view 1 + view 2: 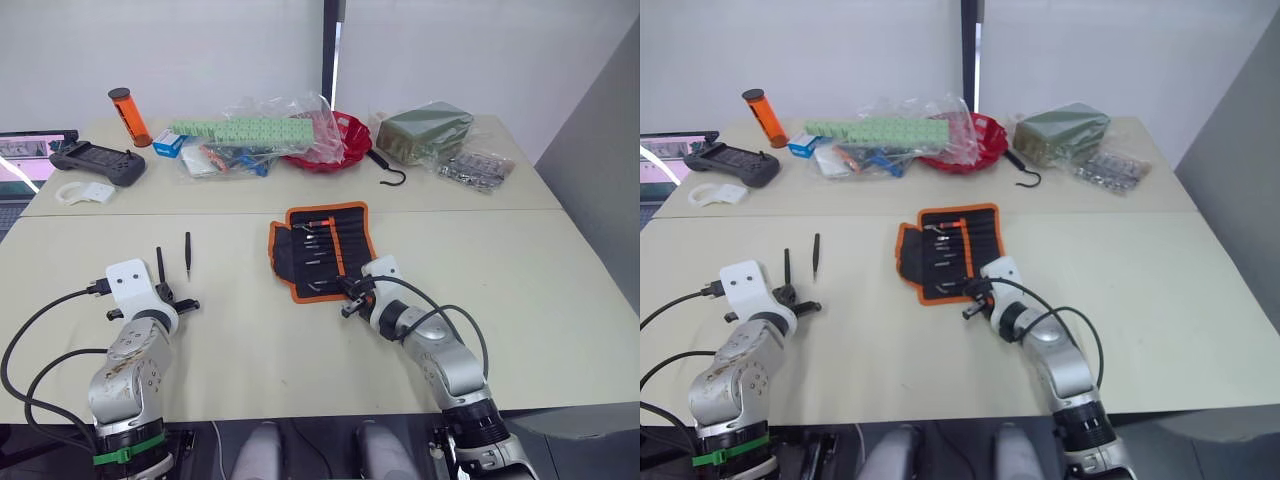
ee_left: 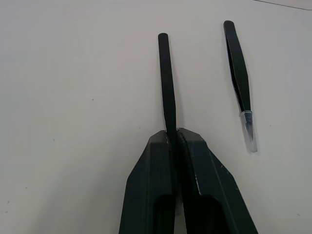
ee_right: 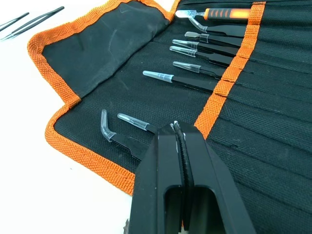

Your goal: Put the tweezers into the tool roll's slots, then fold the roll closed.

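Landmark: the tool roll point(image 1: 322, 250) is spread open, inner face up, on the table point(image 1: 560, 300).
Slots point(image 3: 273, 112): several tweezers are already seated past the orange strip, capped tips pointing out, so the roll cannot yet be folded.
Left gripper point(image 1: 166, 296): well to the left of the roll, its fingers are clamped together on one of the tweezers point(image 2: 166, 83), gripped near one end so the rest sticks out free for feeding into a slot.
Loose tweezers point(image 1: 187, 254): one is left lying just beside the held one, between it and the roll.
Right gripper point(image 1: 351, 297): fingers are pressed together at the roll's near edge, over the lowest seated tweezers; whether anything is pinched cannot be told.
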`<state>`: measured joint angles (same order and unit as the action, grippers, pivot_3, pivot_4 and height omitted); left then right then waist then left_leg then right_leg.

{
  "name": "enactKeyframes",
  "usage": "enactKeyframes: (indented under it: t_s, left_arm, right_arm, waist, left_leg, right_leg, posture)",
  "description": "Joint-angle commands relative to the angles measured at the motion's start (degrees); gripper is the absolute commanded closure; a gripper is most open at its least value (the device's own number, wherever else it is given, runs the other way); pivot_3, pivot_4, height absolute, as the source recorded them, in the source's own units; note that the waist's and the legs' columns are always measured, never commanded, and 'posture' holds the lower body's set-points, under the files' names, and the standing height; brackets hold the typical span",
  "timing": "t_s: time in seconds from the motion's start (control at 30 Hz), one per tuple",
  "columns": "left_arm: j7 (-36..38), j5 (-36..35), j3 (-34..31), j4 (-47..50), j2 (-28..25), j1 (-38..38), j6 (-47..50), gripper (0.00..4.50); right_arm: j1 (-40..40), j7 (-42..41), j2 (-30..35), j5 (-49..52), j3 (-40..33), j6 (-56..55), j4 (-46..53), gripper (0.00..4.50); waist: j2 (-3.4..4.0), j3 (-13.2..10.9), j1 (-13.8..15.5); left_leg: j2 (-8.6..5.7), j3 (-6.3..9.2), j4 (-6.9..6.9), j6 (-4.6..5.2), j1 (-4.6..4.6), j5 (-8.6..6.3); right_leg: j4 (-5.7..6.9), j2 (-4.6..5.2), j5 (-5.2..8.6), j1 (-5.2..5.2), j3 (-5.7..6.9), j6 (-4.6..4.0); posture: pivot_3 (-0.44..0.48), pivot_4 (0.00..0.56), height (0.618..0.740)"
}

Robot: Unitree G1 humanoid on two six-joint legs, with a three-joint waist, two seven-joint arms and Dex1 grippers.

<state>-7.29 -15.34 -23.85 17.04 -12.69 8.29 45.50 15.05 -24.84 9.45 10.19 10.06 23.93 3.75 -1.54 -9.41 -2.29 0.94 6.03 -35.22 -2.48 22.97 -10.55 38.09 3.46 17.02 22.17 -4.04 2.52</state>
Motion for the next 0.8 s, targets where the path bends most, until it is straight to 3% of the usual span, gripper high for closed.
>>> enactKeyframes:
  t_s: [0.03,0.27,0.43,0.57,0.8]
  left_arm:
    - [0.85,1.06,-1.93,1.07,-2.66,0.23,-2.59,4.48]
    - [8.05,1.06,-0.58,1.06,-10.62,1.6,-6.72,4.48]
    - [21.05,0.26,4.63,-0.1,-17.97,3.28,-12.67,4.48]
    - [27.71,-2.01,6.08,-2.06,-20.5,6.65,-15.13,4.48]
    - [54.4,-4.29,15.84,-13.04,-29.69,16.81,-24.85,4.48]
  right_arm:
    - [0.48,-0.08,0.09,0.31,-0.81,-0.14,0.99,4.5]
    - [1.13,0.43,0.25,0.83,-1.82,0.57,2.66,4.5]
    - [0.95,1.34,-0.19,1.21,-2.59,2.45,5.24,4.5]
    - [0.83,2.17,-0.78,1.1,-2.85,2.84,5.52,4.5]
    - [-1.36,4.47,-2.92,0.45,-2.33,2.86,5.07,4.5]
  waist:
    - [0.0,0.0,-0.07]
    - [0.0,-0.01,0.17]
    - [0.02,-0.02,0.17]
    - [0.02,-0.02,-0.03]
    - [0.05,-0.06,-0.15]
  left_leg:
    - [0.0,0.0,0.0,0.0,0.01,0.0]
    - [-0.01,0.01,0.01,-0.01,0.09,0.0]
    - [-0.01,0.01,0.01,-0.01,0.13,0.01]
    - [0.0,0.01,0.02,-0.01,0.13,0.01]
    - [-0.02,-0.01,0.07,-0.01,0.18,0.01]
  right_leg:
    - [0.0,0.0,0.0,0.01,0.0,0.0]
    - [-0.03,0.01,0.0,0.05,0.01,0.0]
    - [-0.04,0.01,0.0,0.09,0.03,0.0]
    - [-0.05,0.01,0.0,0.09,0.02,0.0]
    - [-0.07,0.01,0.01,0.13,0.03,0.0]
  posture:
    - [0.0,0.15,0.74]
    - [0.0,0.15,0.74]
    - [0.0,0.15,0.74]
    - [0.0,0.15,0.74]
    - [0.0,0.15,0.74]
